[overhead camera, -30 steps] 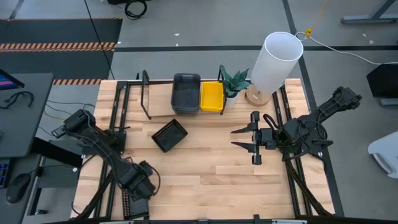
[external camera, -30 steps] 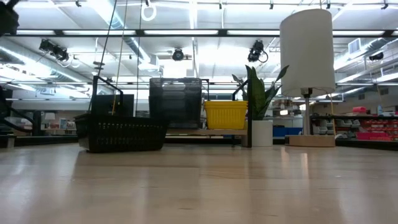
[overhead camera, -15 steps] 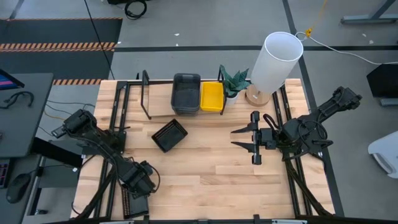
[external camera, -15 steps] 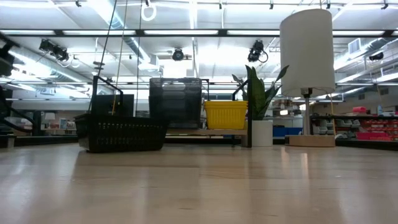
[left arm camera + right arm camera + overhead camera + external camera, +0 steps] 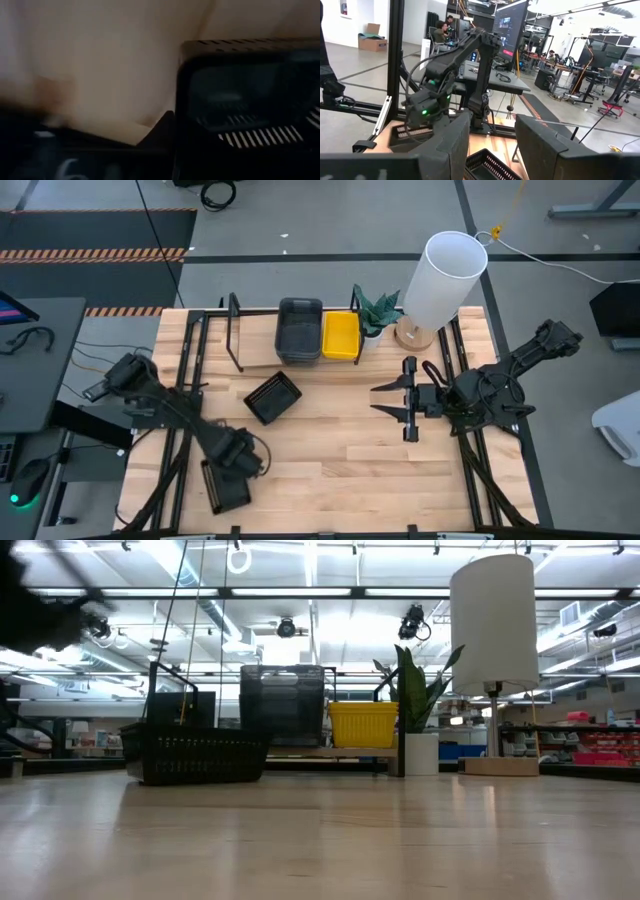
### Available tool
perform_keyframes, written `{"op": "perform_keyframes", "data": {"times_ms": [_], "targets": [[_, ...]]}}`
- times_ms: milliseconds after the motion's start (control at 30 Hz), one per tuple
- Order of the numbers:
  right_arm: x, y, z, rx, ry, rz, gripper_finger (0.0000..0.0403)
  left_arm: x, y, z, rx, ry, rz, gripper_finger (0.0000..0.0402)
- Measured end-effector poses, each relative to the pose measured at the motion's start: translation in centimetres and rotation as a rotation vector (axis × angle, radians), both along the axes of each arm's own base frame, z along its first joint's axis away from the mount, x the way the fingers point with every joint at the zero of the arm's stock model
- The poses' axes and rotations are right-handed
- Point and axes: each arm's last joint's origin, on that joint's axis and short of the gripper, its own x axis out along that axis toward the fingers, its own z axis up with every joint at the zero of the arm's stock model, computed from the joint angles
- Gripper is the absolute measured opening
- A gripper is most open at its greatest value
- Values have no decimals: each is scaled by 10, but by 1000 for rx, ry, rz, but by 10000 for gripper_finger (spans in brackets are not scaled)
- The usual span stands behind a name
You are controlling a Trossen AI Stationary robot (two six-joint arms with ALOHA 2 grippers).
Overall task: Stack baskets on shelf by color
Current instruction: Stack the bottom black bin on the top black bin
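A dark grey basket (image 5: 300, 330) and a yellow basket (image 5: 341, 335) stand side by side on the shelf (image 5: 255, 355) at the back; both also show in the low view, the grey basket (image 5: 283, 705) and the yellow basket (image 5: 363, 725). One black slatted basket (image 5: 272, 397) rests on the tabletop in front of the shelf. My left gripper (image 5: 238, 458) is at the near left, shut on a second black slatted basket (image 5: 225, 485). My right gripper (image 5: 388, 404) is open and empty at the middle right, pointing toward the table's left. My left gripper holds the second black basket at its far end, at the rim (image 5: 182, 95). The gripper's own body hides the place of contact in the high view, and the wrist view is blurred, so the kind of hold cannot be told. The basket reaches from the gripper toward the near edge.
A lamp with a tall white shade (image 5: 440, 280) and a potted plant (image 5: 375, 310) stand at the back right, beside the yellow basket. Black rails run along both table sides. Bare wood lies between the two arms.
My left gripper has moved toward the table's far edge and a little to the right, and the black basket at the near left edge has moved with it. A dark blur has come into the top left of the low view.
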Motion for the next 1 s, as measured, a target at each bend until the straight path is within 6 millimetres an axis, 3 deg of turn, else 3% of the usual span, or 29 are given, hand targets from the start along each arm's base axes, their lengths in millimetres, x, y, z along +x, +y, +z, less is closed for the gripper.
{"op": "perform_keyframes", "data": {"times_ms": [333, 500, 733, 1000], "targets": [[0, 0, -1, -9, 10, 0, 165, 42, 35, 87, 204, -113, -368, 6], [0, 0, -1, -11, 13, 0, 165, 57, 52, 118, 356, -201, -573, 6], [0, 0, -1, -12, 13, 0, 165, 71, 79, 133, 648, -171, -789, 7], [0, 0, -2, -15, 20, 0, 165, 85, 100, 132, 687, -145, -892, 7]]}}
